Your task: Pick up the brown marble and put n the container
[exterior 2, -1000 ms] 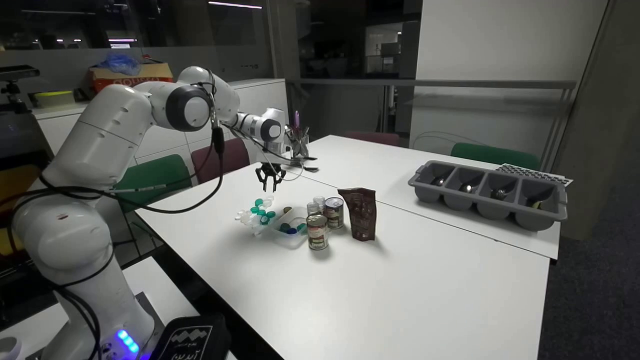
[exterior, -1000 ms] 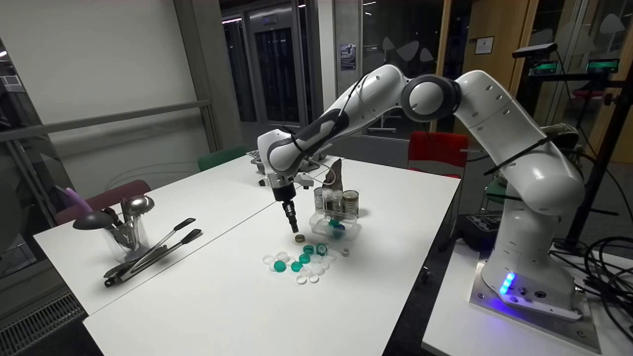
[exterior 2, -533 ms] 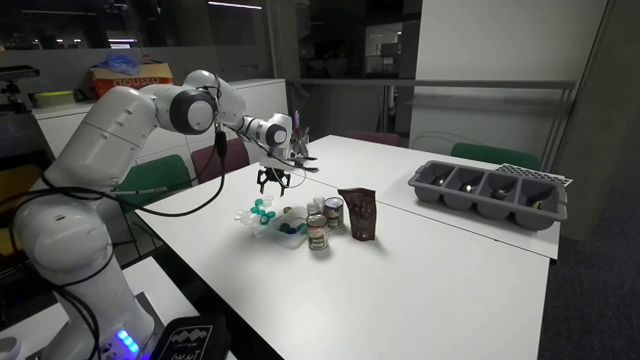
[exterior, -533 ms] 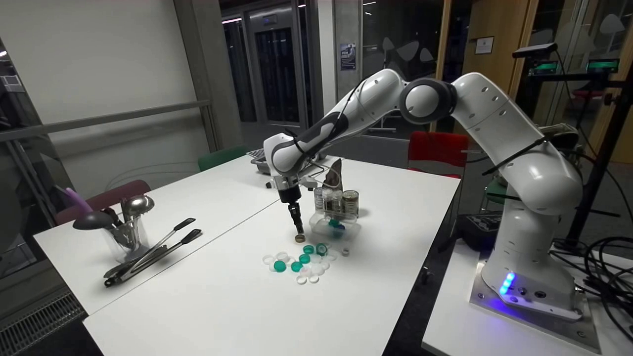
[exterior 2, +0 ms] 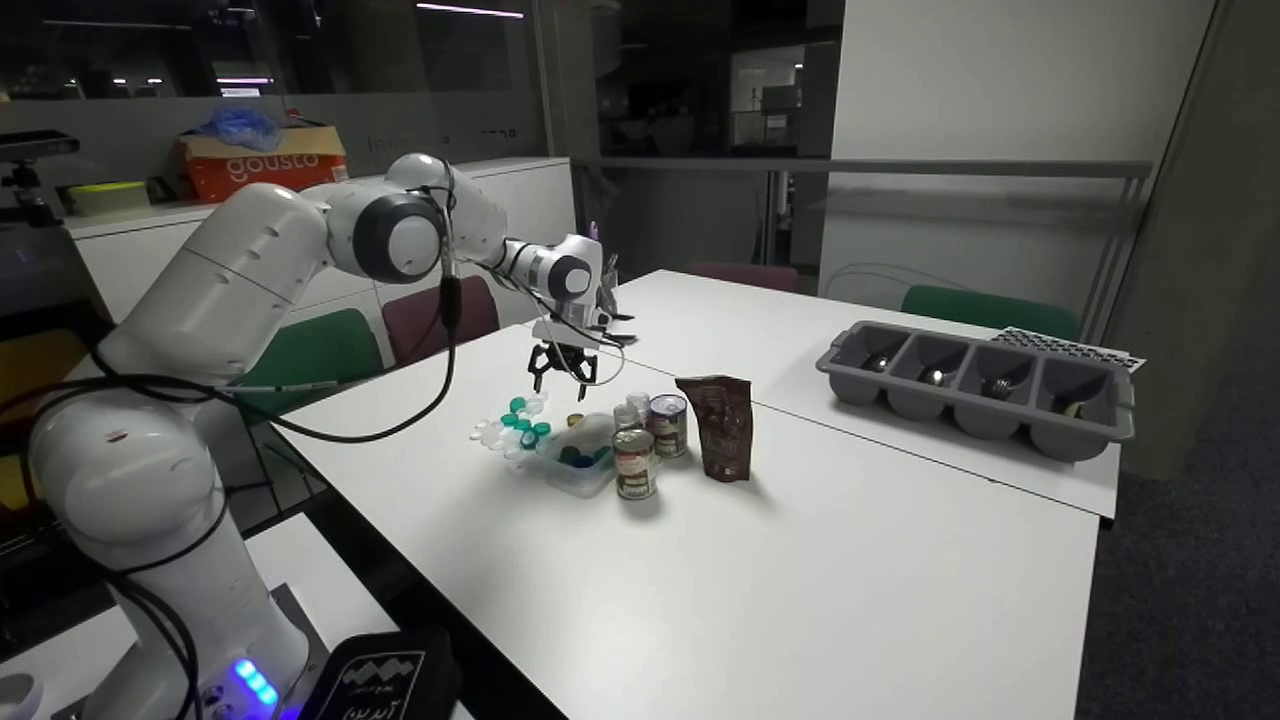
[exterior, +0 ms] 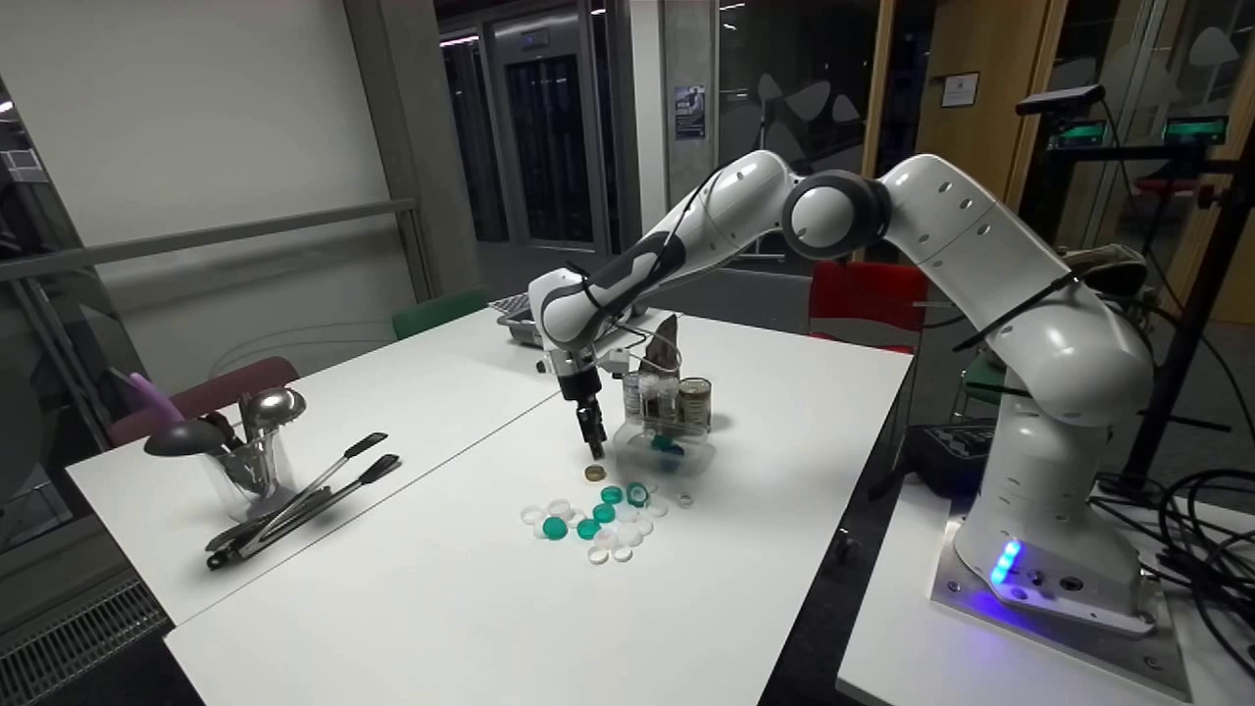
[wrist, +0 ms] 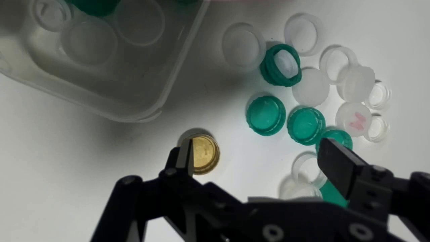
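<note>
- The gripper (wrist: 256, 151) has just spread its jaws wide and shifted toward the clear tub (wrist: 179, 64), likely the container, which stands ahead of it; it grips nothing.
- The brown cap (wrist: 206, 153), apparently the "marble", remains on the bench (exterior: 490, 628) below the gripper, close under one jaw, which hides its edge in the wrist view.
- The green and white caps (wrist: 310, 87) lie scattered below and ahead of the other jaw.
- The pick looks prepared, not done: the gripper probably needs to centre over the brown cap before descending, or a jaw may land on it.
</note>
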`<state>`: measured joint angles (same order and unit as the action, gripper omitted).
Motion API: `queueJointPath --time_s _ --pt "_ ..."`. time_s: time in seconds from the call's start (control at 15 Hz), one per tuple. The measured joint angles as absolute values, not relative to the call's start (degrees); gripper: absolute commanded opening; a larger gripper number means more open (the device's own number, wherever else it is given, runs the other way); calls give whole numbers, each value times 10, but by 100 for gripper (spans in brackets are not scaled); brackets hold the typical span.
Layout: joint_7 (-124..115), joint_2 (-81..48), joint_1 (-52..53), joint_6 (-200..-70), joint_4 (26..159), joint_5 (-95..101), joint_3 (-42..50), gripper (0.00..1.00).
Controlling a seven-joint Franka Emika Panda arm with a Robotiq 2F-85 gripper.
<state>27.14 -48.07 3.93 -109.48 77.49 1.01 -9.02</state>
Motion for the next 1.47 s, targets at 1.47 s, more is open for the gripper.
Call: queueJointPath --time_s 1.47 --pt "327 -573 82 -1009 631 180 -58 100"
